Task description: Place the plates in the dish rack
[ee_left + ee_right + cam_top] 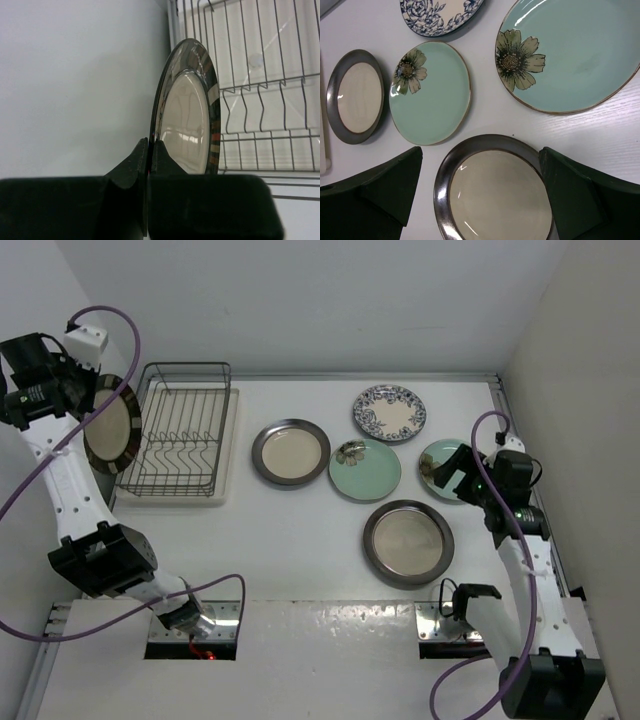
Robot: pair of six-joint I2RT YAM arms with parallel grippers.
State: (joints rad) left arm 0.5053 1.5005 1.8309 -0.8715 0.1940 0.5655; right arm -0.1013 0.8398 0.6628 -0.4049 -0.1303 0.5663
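My left gripper (92, 402) is shut on the rim of a cream plate with a striped rim (112, 424) and holds it on edge in the air, just left of the dark wire dish rack (186, 430). The left wrist view shows the fingers (150, 146) pinching that plate (187, 125), with the rack (265, 75) to its right. The rack holds no plates. My right gripper (455, 476) is open and empty above a mint flower plate (436, 456). In the right wrist view its jaws (480, 167) straddle a dark-rimmed cream plate (495, 195) below them.
On the table lie a dark-rimmed cream plate (290, 453), a second mint flower plate (365, 469), a blue-and-white plate (389, 412) and another dark-rimmed cream plate (407, 542). The rack sits on a white tray (228, 455). Walls stand close on the left and right.
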